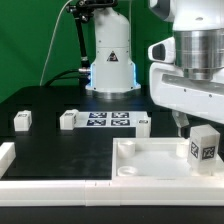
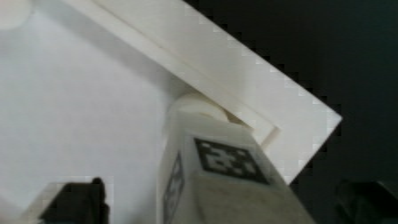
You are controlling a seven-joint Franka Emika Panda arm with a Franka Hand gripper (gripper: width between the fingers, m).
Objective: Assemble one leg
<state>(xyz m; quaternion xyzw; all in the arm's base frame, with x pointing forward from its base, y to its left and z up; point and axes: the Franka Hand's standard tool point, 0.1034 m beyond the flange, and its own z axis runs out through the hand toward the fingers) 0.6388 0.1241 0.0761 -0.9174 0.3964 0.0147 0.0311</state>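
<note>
Along the bench's (image 1: 60, 150) near edge at the exterior view's left, a white rail (image 1: 30, 172) turns the corner and fences that side, while the black surface behind it lies open up to a row of small parts. In that row, from the left, a white block (image 1: 20, 120) stands alone, a second block (image 1: 68, 119) touches the end of the marker board (image 1: 108, 120), and what looks like a third block (image 1: 143, 122) sits at the board's other end. Towards the bench's near right corner lies one large white tray (image 1: 150, 165), its raised rim close to the bench edge. The leg (image 1: 203, 146) (image 2: 222, 160) stands upright at a corner of the tray, just inside the rim, tag showing. That makes three small blocks, one board, one tray. The gripper (image 1: 183, 124) (image 2: 222, 205) hangs over the tray, and the wrist view shows its fingers (image 2: 75, 202) apart either side of the leg, clear of it. The bench is matt black, with the arm's base (image 1: 110, 60) at its far edge and a green backdrop (image 1: 30, 50) behind
</note>
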